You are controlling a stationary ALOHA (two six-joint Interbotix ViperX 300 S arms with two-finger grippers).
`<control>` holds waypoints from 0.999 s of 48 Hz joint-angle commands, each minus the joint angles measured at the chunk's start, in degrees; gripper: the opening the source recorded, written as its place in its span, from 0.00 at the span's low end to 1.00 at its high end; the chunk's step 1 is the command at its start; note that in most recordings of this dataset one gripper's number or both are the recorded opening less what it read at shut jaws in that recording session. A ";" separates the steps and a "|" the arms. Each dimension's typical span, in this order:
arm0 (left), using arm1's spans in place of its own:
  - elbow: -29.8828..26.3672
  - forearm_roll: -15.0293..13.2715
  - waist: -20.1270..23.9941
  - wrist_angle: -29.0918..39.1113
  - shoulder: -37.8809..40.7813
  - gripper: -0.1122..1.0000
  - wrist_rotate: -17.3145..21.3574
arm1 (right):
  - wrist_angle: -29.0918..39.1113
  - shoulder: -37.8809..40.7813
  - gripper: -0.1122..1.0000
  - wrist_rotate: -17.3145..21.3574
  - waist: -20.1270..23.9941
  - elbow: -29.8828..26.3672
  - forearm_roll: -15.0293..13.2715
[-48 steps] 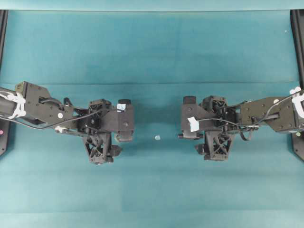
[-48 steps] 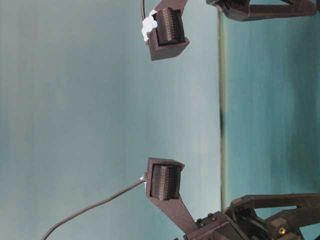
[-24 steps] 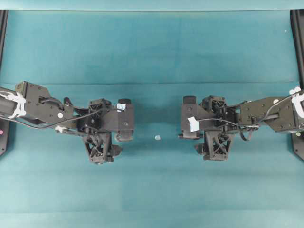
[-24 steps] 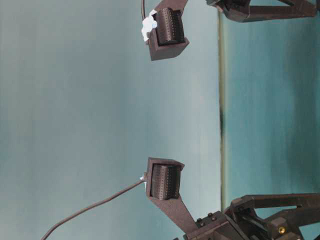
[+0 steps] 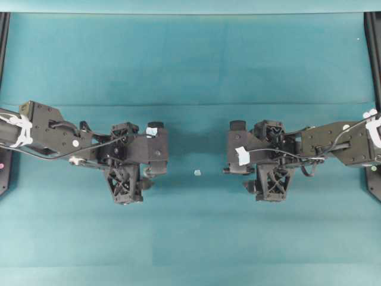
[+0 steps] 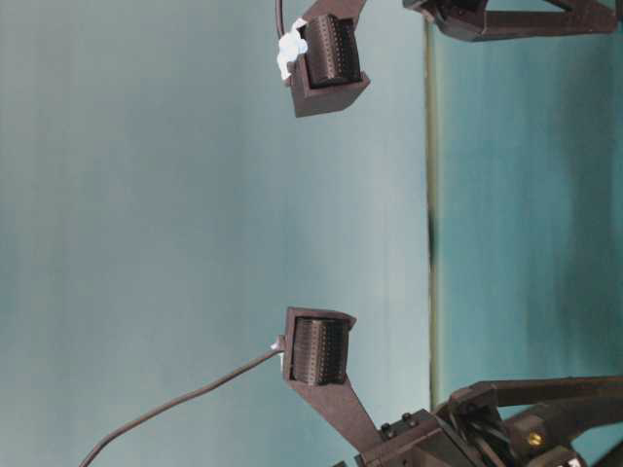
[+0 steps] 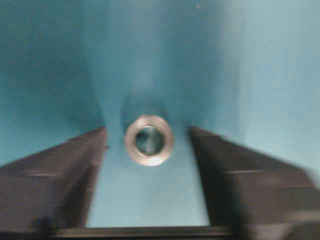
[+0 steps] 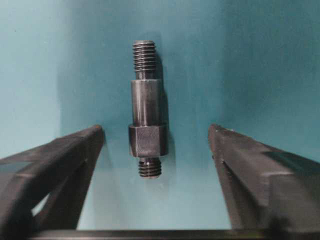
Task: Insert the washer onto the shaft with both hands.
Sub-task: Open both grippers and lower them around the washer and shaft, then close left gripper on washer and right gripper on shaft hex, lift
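The washer (image 7: 148, 139) is small and round, so it could slip or roll away if the fingers squeeze it off-centre. It also lies flat and could be hard to pick up. The shaft (image 8: 146, 108) is smooth and thin. If the fingers push on one side first, it might spin or slide on the table (image 5: 190, 65). Then it would sit crooked in the grip, and the hole of the washer would not line up with the thin threaded end. The wrist picture on the left side is blurry, so it is hard to be sure exactly how the washer sits.

The left gripper (image 7: 148, 165) has its two fingers partway apart. The washer is between them on the blue table, near the middle. There is a gap on each side, so the fingers do not touch it. It holds nothing.

The right gripper (image 8: 155, 165) also has its fingers partway apart. The shaft lies on the table between them, pointing away from the camera. The fat six-sided part is nearest the fingers. There is blue table showing on both sides, so nothing touches the shaft yet. It holds nothing either.
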 commanded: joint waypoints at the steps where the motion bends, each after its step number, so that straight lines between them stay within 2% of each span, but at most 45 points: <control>1: -0.62 0.09 -0.26 -0.79 0.00 0.59 -0.09 | 0.00 0.18 0.47 -0.44 -0.53 -0.09 -0.09; 6: -0.53 0.09 -0.35 -1.49 -0.09 0.42 0.09 | 0.00 0.26 0.30 -0.53 -0.53 -0.26 0.00; 11: -0.44 0.09 -0.53 -1.58 -0.18 0.41 0.26 | 0.00 0.26 0.18 -0.53 -0.53 -0.18 -0.09; 16: -0.35 0.09 -0.70 -1.58 -0.18 0.41 0.44 | 0.00 0.26 0.11 -0.53 -0.53 -0.18 -0.09; 48: -0.35 0.00 -0.79 -1.67 -0.26 0.41 0.09 | -0.97 -0.26 0.11 -0.35 -0.62 -0.09 -0.09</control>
